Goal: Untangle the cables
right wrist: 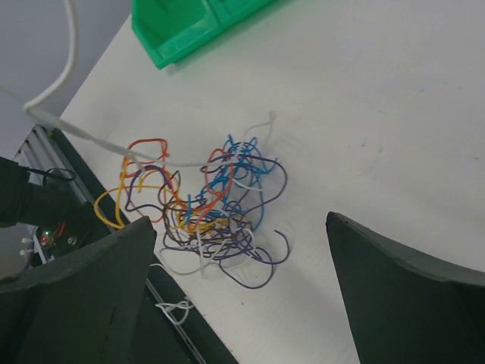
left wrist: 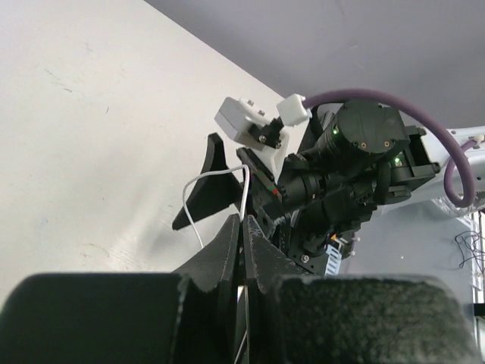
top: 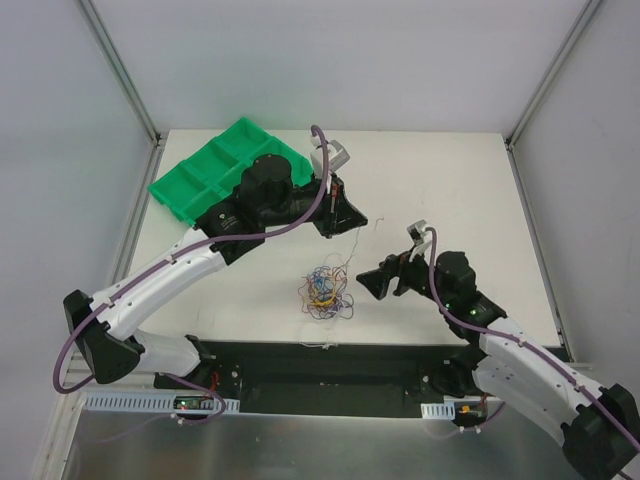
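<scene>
Right pincer (right wrist: 239, 224) gapes wide, the cables (right wrist: 198, 199) tangled just ahead between its fingers; left pincer (left wrist: 242, 227) clamps a white wire (left wrist: 225, 171).

Viewed from overhead, the cables (top: 324, 290), knotted just ahead of the right gripper (top: 366, 283), are too fine to trace strand by strand. A white cable (left wrist: 186, 201) disappears between the left gripper's (left wrist: 242, 224) closed fingers (left wrist: 220, 258). Beyond the right gripper's fingertips, a green bin (right wrist: 189, 30) is cropped at the frame's top edge.
</scene>
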`<action>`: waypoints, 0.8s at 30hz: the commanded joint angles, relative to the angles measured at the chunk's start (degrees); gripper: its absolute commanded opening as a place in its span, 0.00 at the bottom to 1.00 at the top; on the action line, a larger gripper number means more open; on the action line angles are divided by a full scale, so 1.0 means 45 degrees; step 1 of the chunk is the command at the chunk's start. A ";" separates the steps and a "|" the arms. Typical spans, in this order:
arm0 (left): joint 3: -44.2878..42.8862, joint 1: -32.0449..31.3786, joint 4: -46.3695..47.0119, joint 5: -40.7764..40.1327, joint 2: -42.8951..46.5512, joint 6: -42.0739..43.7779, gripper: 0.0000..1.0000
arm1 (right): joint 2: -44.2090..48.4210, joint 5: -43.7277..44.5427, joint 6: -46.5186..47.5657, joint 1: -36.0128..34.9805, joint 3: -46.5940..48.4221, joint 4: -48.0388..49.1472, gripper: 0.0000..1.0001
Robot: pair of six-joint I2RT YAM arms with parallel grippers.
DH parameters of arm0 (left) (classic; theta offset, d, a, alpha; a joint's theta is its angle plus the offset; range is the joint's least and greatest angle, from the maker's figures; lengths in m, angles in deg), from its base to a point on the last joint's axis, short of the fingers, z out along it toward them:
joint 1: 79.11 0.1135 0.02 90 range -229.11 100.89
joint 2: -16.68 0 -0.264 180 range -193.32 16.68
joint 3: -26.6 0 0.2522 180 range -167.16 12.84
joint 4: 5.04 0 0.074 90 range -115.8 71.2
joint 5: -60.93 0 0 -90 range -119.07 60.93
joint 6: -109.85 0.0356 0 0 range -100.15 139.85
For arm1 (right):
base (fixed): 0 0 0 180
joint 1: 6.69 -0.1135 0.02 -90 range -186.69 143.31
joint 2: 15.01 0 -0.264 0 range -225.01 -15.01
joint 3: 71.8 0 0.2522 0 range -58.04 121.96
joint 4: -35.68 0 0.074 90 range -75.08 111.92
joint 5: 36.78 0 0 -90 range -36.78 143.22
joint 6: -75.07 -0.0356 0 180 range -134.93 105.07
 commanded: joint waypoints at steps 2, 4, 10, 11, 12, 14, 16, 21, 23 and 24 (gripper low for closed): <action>-0.0893 -0.0088 0.0356 0.0179 0.0057 0.0059 0.00 | -0.0227 0.0292 -0.0735 -0.1113 -0.0164 0.2534 0.98; -0.1088 -0.0088 0.0336 0.0295 -0.0022 0.0020 0.00 | -0.0616 0.0896 -0.0969 -0.1640 0.0050 0.2827 0.98; -0.1694 -0.0088 0.0356 0.0179 -0.0237 -0.0117 0.00 | -0.2490 0.4737 -0.1224 -0.3944 0.1161 0.3299 0.99; -0.1772 -0.0088 0.0336 0.0217 -0.0276 -0.0136 0.00 | -0.2822 0.5772 -0.1301 -0.4238 0.1435 0.3182 0.96; -0.1889 -0.0088 0.0336 0.0237 -0.0276 -0.0156 0.00 | -0.3270 0.6575 -0.1360 -0.4492 0.1670 0.2968 0.94; -0.2104 -0.0088 0.0336 0.0024 -0.0179 -0.0156 0.00 | -0.4071 0.8371 -0.1672 -0.4612 0.2372 0.1880 0.87; -0.2435 -0.0088 0.0317 -0.0385 0.0075 -0.0001 0.00 | -0.4699 1.0289 -0.2024 -0.4592 0.2939 0.0336 0.82; -0.4522 -0.0088 -0.0930 -0.2336 0.1109 0.1871 0.00 | -0.5092 1.0551 -0.2375 -0.3306 0.2281 -0.0726 0.73; -0.5655 -0.0108 -0.1439 -0.3274 0.1305 0.2439 0.00 | -0.4897 1.0256 -0.2493 -0.2700 0.1850 -0.0725 0.67; -0.6008 -0.0088 -0.1673 -0.3568 0.1345 0.2596 0.00 | -0.4780 1.0197 -0.2436 -0.2446 0.1693 -0.0783 0.66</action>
